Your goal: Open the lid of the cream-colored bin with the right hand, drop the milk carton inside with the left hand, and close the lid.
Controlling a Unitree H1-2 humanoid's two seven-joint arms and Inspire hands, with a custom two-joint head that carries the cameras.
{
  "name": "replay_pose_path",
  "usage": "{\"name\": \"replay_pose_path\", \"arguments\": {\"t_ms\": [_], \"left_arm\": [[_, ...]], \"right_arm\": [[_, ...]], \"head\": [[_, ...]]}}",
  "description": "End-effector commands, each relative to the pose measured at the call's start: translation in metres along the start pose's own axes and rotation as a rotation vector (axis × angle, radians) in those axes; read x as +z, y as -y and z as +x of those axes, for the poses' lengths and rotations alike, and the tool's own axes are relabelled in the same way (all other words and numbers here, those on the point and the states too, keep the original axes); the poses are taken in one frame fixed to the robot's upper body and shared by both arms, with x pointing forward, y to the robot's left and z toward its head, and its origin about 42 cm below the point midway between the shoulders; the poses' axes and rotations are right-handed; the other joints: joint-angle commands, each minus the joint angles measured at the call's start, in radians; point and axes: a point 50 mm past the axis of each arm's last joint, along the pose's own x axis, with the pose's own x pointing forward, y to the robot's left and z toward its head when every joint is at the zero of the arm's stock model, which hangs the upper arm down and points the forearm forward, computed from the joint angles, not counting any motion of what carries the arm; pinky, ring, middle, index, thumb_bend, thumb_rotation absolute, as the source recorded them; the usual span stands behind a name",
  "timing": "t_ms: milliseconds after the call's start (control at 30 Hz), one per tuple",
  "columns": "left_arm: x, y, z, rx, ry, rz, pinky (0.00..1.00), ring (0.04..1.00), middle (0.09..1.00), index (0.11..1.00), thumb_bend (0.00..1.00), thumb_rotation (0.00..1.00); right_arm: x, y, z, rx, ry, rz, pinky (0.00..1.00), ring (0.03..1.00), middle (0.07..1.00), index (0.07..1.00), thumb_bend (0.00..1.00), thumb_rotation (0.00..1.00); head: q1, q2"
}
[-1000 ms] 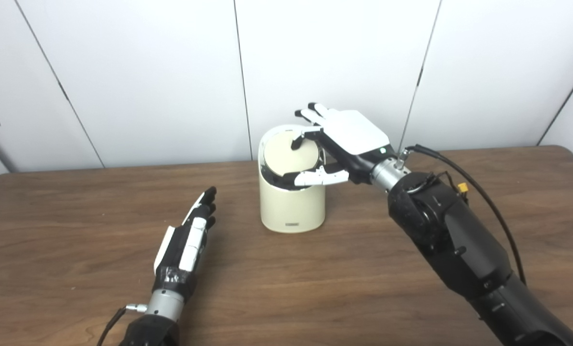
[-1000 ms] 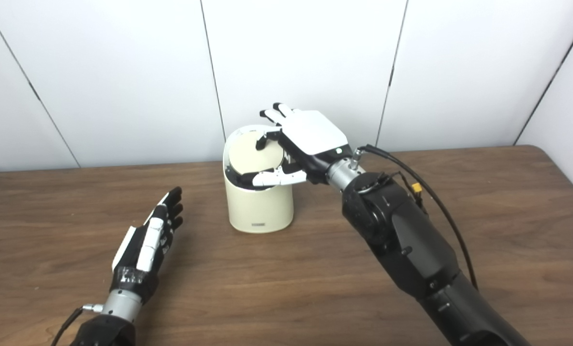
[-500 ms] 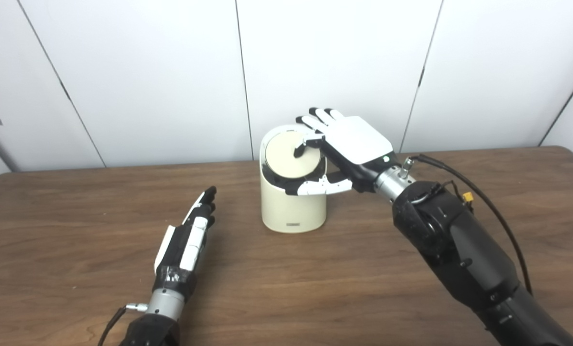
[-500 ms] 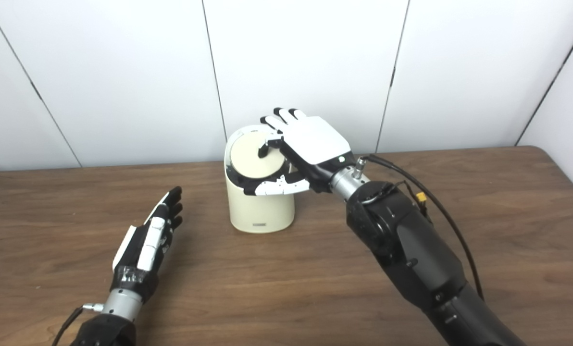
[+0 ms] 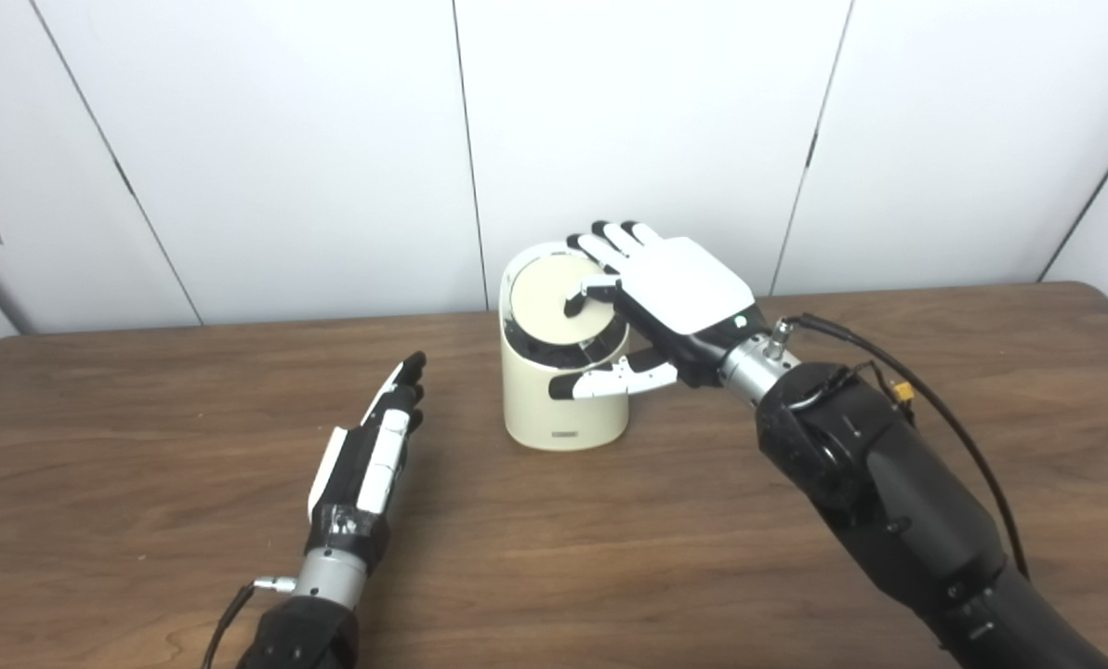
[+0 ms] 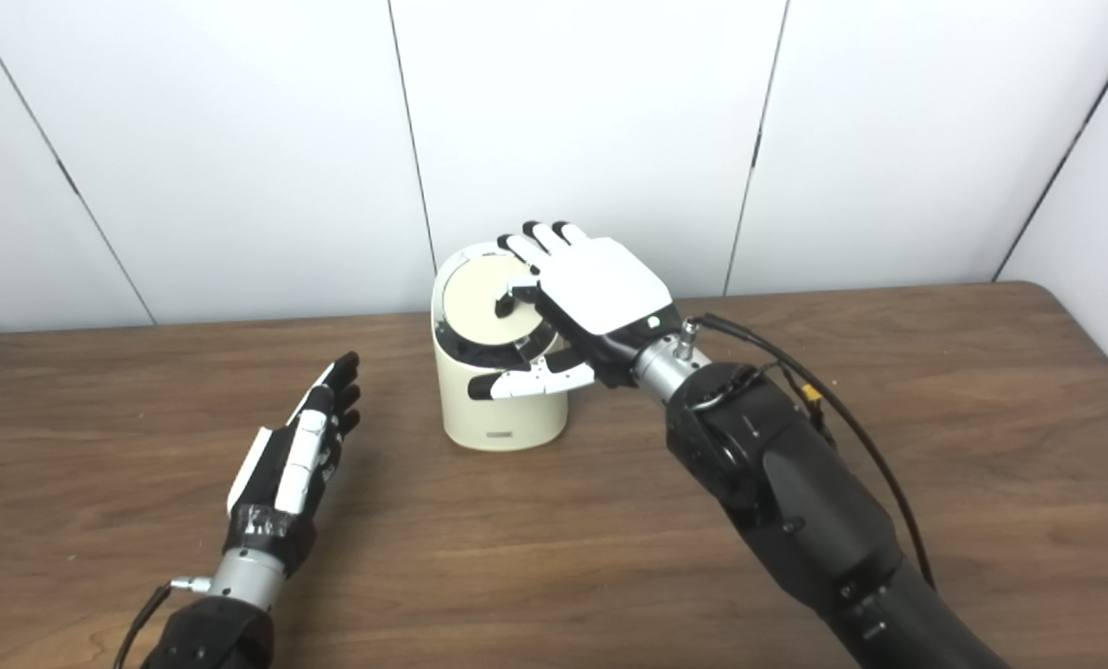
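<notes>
L hand [image 5: 373, 460] sits low over the table [image 5: 145, 483] at the left, well apart from the bin, edge-on w/ thumb side up, fingers straight and spread a little, pointing up-right toward the bin; it holds nothing. Can't tell if it touches the wood or hangs just above. Its silver wrist and black forearm come in from the bottom edge, w/ a thin cable beside the wrist. Mid-frame, the cream bin [image 5: 563, 404] stands upright on the table near the back wall [image 5: 284, 139]. Its round lid [image 5: 554, 302] faces up and a bit toward the camera, seated in the rim w/ a dark gap showing along its front edge, so can't tell if it's fully shut. R hand [image 5: 652, 297] lies palm-down over the lid's right side: fingers [image 5: 600, 246] reach across the back rim, one fingertip curled down touching the lid face, thumb stretched out left in front of the bin's upper wall, just below the rim. Fingers apart, gripping nothing. R arm, black w/ a looping cable, runs down to the bottom-right corner. Milk carton isn't visible in either view.
</notes>
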Motion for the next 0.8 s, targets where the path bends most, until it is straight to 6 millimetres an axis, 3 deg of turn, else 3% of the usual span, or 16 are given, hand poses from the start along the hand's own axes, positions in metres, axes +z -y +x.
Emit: {"name": "replay_pose_path", "arguments": {"t_ms": [0,433,600,767], "left_arm": [[0.02,0.004,0.007,-0.003,0.079,0.004,1.0,1.0,1.0,1.0,0.74,0.93],[0.019,0.006,0.01,-0.001,0.075,-0.009,1.0,1.0,1.0,1.0,0.74,0.92],[0.02,0.006,0.011,0.001,0.071,-0.003,1.0,1.0,1.0,1.0,0.72,0.94],[0.019,0.006,0.01,0.0,0.073,-0.014,1.0,1.0,1.0,1.0,0.72,0.93]], "right_arm": [[-0.003,-0.015,0.0,0.128,-0.011,-0.047,1.0,1.0,0.992,0.696,0.64,1.0],[-0.008,-0.031,0.0,0.211,-0.036,-0.062,1.0,1.0,1.0,0.706,0.69,1.0],[-0.009,-0.025,0.0,0.188,-0.035,-0.015,1.0,1.0,1.0,0.708,0.67,1.0],[-0.013,-0.002,-0.001,0.039,-0.041,0.144,1.0,1.0,0.983,0.751,0.65,1.0]], "head": [[-0.001,0.001],[0.001,0.002],[0.001,0.001],[-0.001,-0.001]]}}
